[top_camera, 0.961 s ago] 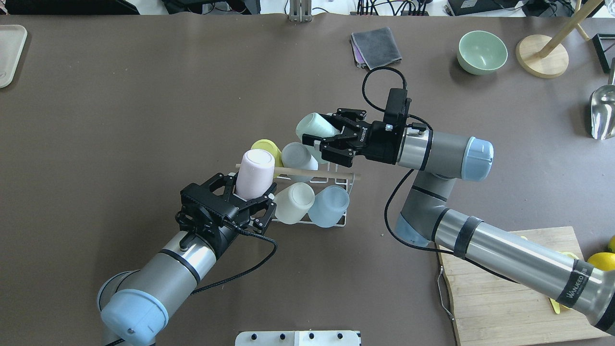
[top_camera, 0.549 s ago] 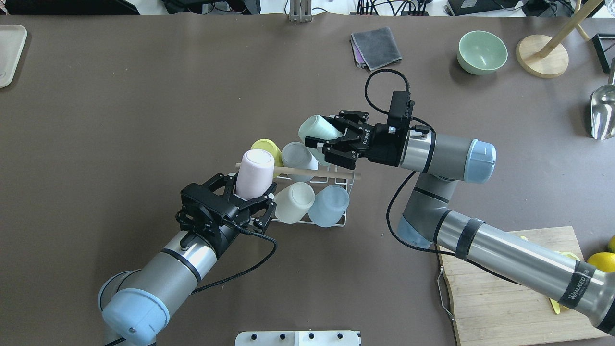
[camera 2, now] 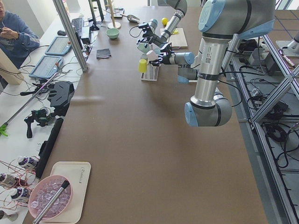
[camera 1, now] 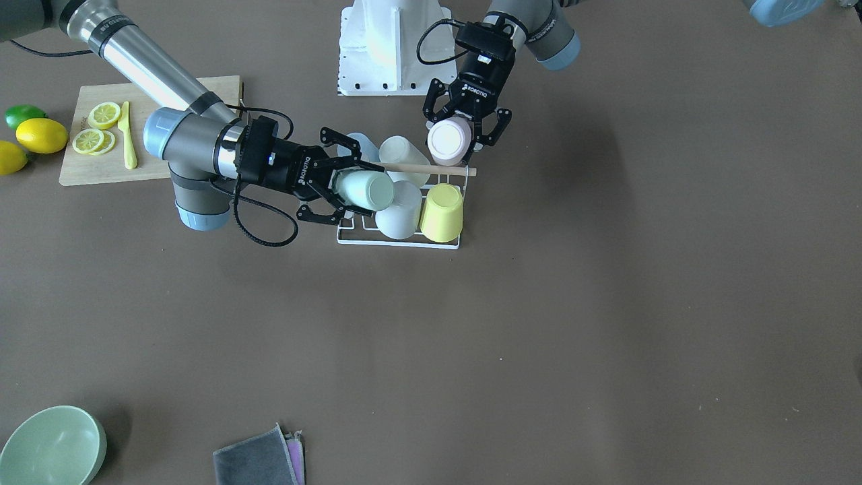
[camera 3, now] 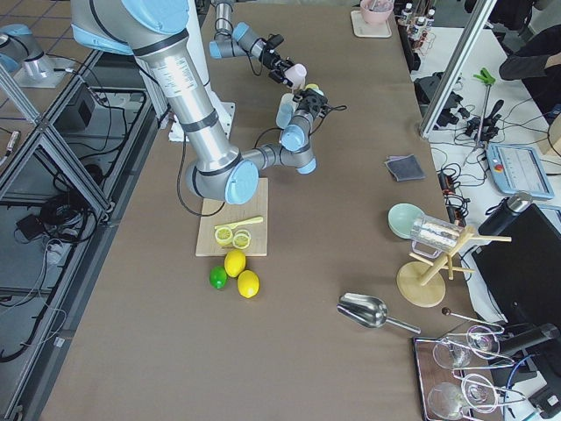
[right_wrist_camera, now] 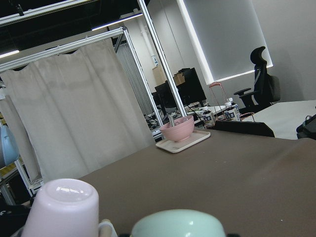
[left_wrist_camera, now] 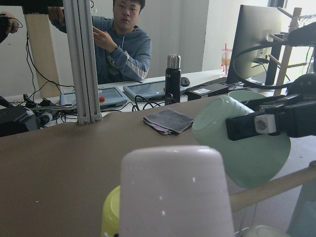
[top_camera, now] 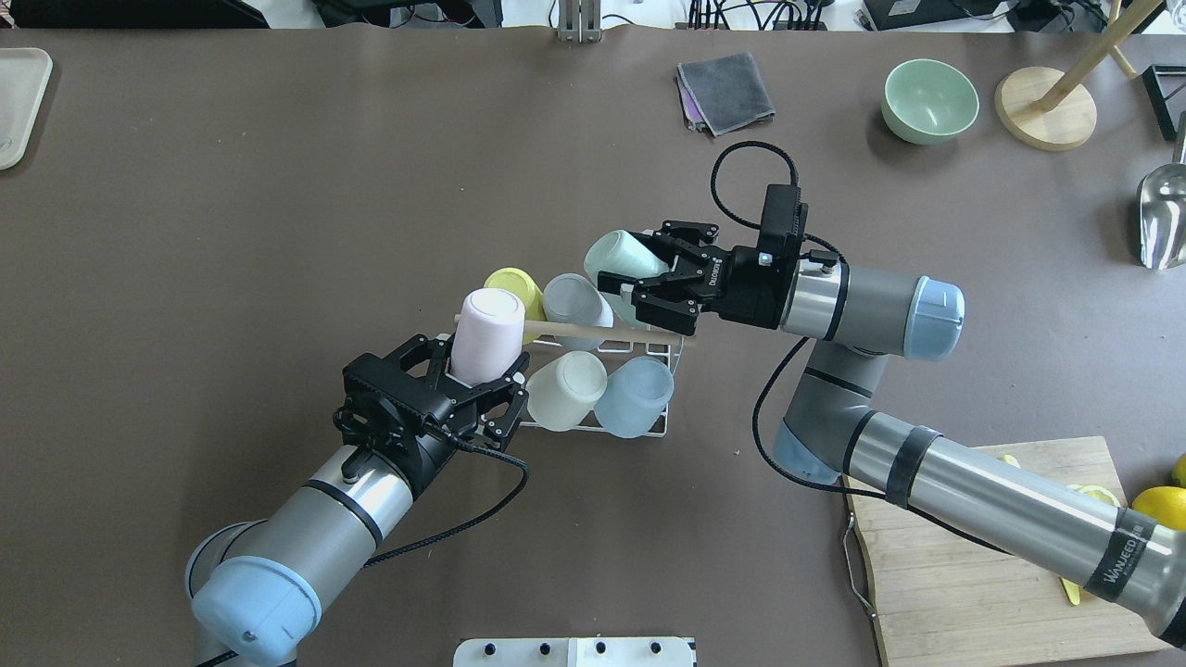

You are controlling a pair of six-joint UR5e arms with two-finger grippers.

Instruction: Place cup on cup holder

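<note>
The white wire cup holder [top_camera: 653,350] with its wooden rod [top_camera: 574,329] stands mid-table, also in the front view [camera 1: 350,239]. It carries a yellow cup [top_camera: 508,283], a pale grey cup [top_camera: 570,296], a cream cup [top_camera: 570,389], a blue cup [top_camera: 635,396] and a pink cup [top_camera: 484,333]. My left gripper [top_camera: 477,369] is shut on the pink cup. My right gripper [top_camera: 630,259] is shut on a mint green cup [top_camera: 613,255], held tilted over the holder's far right corner [camera 1: 363,190].
A grey cloth [top_camera: 725,90], a green bowl [top_camera: 929,100] and a wooden stand [top_camera: 1045,106] lie at the far side. A metal scoop [top_camera: 1163,218] is at the right edge. A cutting board [top_camera: 973,574] with lemon slices lies under my right arm.
My right gripper has moved right and slightly nearer with the mint cup. My left gripper is still shut on the pink cup, which stays on the holder.
</note>
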